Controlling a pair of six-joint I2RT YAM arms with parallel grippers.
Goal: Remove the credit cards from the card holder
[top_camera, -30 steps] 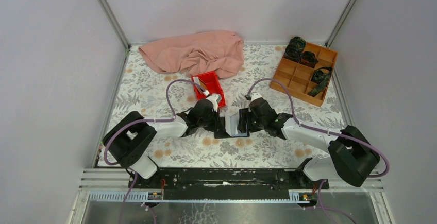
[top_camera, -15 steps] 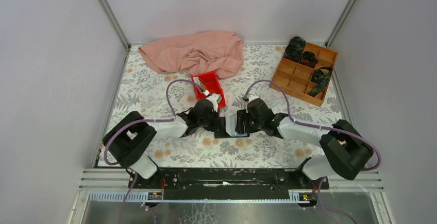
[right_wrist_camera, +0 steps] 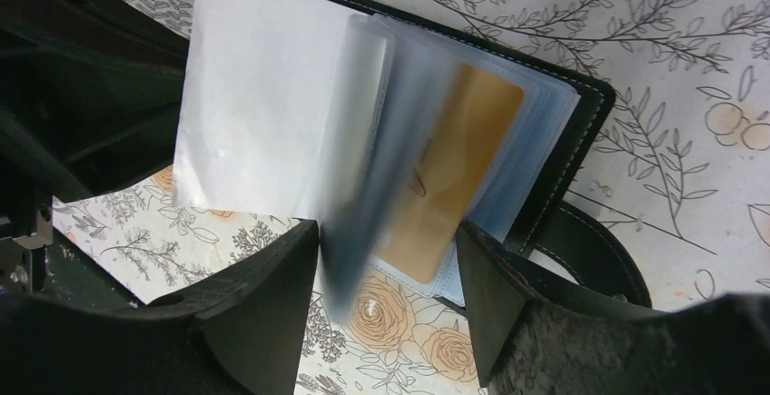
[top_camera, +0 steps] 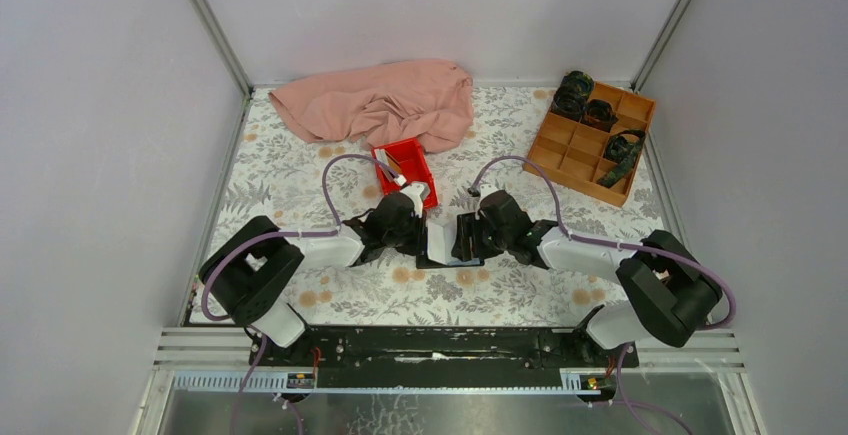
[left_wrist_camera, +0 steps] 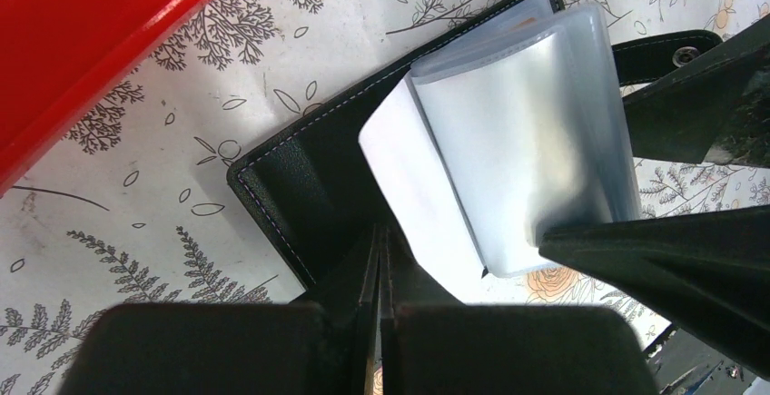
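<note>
On the counter (top_camera: 300,185), our left fingers (left_wrist_camera: 363,309) rest closed on the holder (left_wrist_camera: 309,177); our open right fingers (right_wrist_camera: 263,304) face the gold card (right_wrist_camera: 454,159), its length aimed between them.

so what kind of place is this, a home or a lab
Probably a robot test cell, not a home: left arm and right arm bolted to a metal rail, plain grey walls boxing in a small floral-topped table.

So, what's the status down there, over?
Left gripper shut, tips on card holder. Right gripper open, astride clear sleeves. White card sticking out, gold card sleeved. Red tray nearby, not blocking.
</note>
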